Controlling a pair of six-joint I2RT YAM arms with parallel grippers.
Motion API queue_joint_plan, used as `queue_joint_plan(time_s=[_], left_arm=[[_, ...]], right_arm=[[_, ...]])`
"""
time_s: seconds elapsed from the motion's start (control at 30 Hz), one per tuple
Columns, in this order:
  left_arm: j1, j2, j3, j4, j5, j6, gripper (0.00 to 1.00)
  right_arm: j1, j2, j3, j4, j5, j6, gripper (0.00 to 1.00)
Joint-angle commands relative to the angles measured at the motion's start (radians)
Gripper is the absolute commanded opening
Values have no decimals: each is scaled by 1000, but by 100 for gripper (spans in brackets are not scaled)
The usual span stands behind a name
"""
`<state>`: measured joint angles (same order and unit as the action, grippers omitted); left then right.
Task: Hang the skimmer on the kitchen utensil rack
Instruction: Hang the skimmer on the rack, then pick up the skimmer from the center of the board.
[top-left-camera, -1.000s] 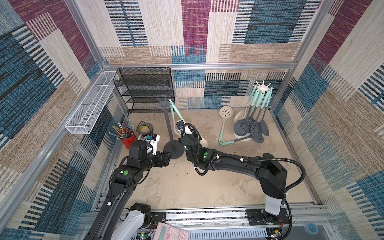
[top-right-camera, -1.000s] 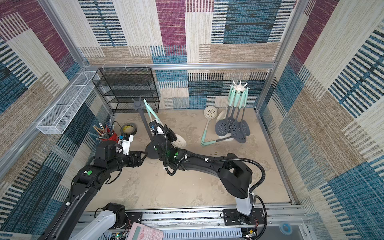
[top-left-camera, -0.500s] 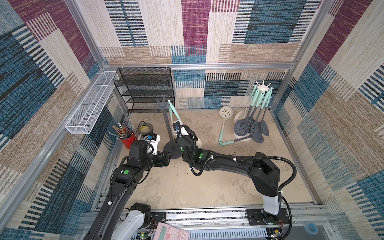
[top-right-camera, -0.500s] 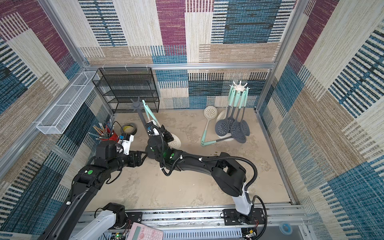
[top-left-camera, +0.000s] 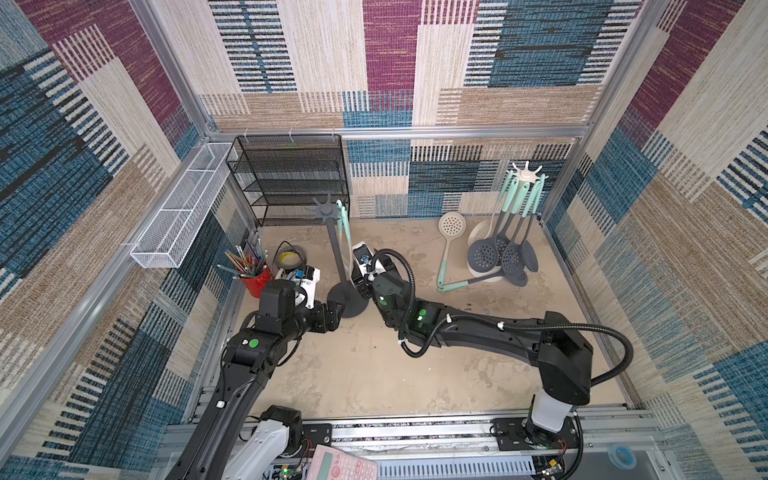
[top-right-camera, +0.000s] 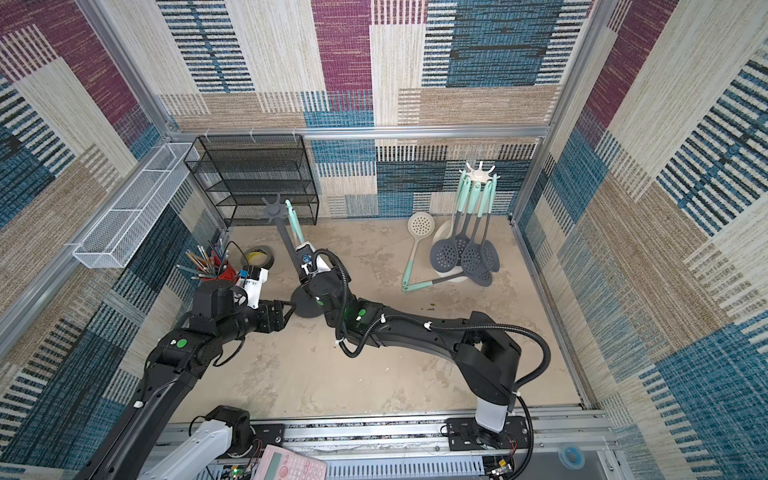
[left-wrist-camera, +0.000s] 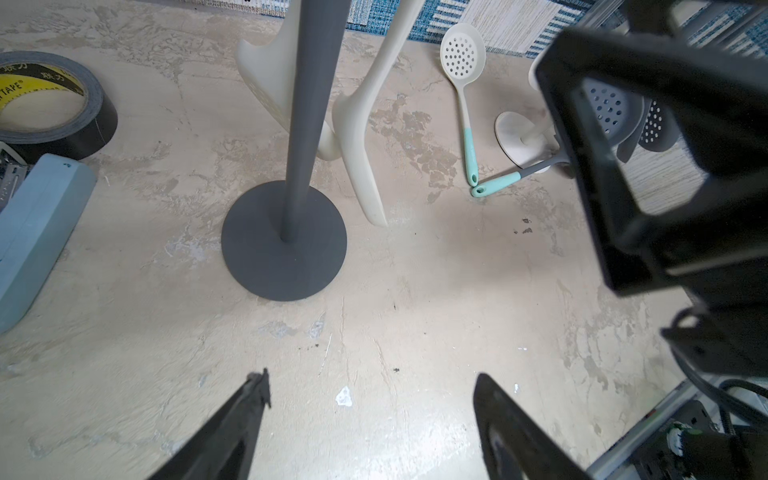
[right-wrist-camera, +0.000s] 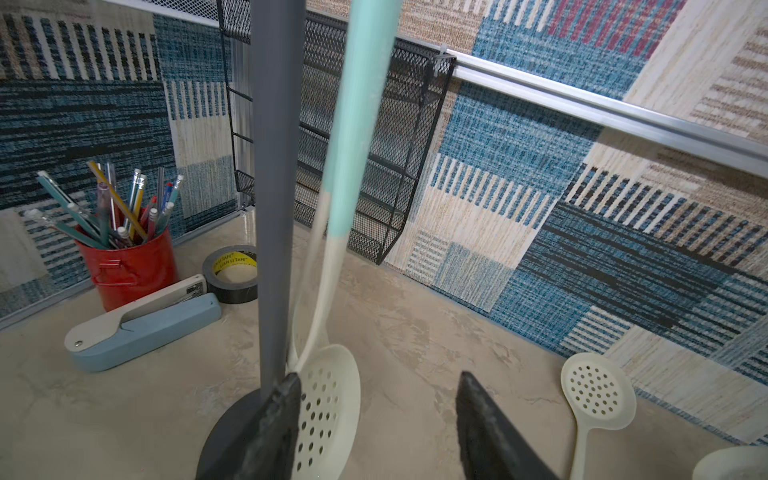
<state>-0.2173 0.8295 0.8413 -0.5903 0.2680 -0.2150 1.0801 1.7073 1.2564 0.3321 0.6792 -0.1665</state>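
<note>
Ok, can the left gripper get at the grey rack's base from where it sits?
Probably yes. The left gripper is open and faces the rack base across bare floor; the tape roll and stapler sit off to one side.

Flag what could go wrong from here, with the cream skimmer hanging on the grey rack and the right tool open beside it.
1. One finger of the open right tool overlaps the cream skimmer bowl beside the grey rack pole; retreating sideways could snag it off the hook.
2. The left tool is open, short of the rack base, so a bump may tip the unbraced rack.
</note>
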Motion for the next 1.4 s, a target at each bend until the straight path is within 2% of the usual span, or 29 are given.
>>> queue_joint_plan(time_s=[0.0, 0.13, 0.3, 0.47, 0.97, 1.37], left_arm=[[1, -1, 2, 14, 6, -14, 80], [0, -6, 1, 17, 9, -14, 80], [1, -9, 1, 19, 12, -14, 80], [1, -9, -1, 21, 24, -17, 80], [-1, -123, -61, 143, 213, -16, 81], [0, -102, -64, 167, 254, -8, 81]], right_arm=[[-16, -77, -76, 35, -28, 116, 62], [-80, -151, -167, -48, -33, 260, 62], [-236, -189, -246, -192, -125, 515, 61], [-346, -111, -216, -293, -170, 600, 59], [-528, 242, 72, -489, -278, 701, 57], [-622, 451, 291, -609, -302, 706, 54]])
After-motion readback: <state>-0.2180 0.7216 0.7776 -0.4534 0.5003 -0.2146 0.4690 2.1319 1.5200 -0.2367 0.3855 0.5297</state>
